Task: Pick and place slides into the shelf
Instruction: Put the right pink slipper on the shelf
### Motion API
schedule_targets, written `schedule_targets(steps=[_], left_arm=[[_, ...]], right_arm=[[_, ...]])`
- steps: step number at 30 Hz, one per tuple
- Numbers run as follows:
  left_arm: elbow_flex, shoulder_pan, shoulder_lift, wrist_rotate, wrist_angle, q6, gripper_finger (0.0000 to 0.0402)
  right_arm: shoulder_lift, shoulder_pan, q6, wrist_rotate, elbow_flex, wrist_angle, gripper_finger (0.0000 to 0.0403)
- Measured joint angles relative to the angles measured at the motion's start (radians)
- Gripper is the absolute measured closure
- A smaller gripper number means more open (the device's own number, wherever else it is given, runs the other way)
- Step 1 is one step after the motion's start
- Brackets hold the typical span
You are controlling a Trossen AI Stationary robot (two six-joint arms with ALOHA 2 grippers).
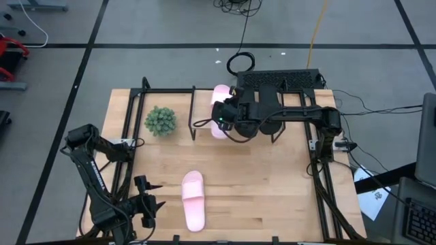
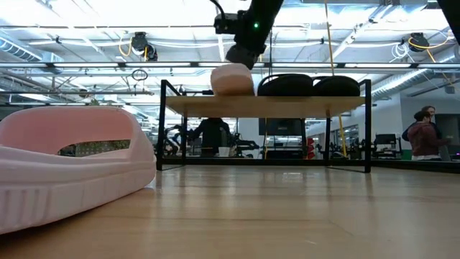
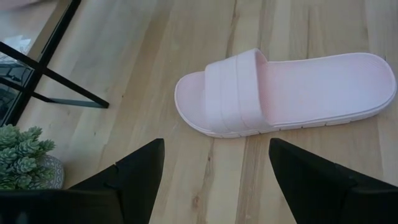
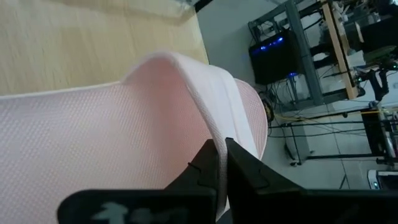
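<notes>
Altogether two pink slides (image 1: 193, 199) (image 1: 219, 96), two black (image 2: 286, 85) (image 2: 336, 85).

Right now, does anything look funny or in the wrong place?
One light pink slide lies alone on the tabletop, far from the shelf. Its partner is on the shelf beside the two black slides, pinched by the right gripper. The left gripper waits open nearby.

Matt pink foam-like slide (image 3: 286, 93) on pale grained wood table (image 3: 186, 180); the held pink slide (image 4: 93, 143) shows a fine dimpled footbed
</notes>
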Motion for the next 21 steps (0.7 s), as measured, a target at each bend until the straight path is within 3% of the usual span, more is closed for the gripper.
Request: schedule_targets(steps=[21], left_arm=[[0.0, 0.027, 0.0, 0.009, 0.0, 0.015, 0.0108]], right_arm=[[-0.013, -0.012, 0.034, 0.002, -0.056, -0.047, 0.0403]])
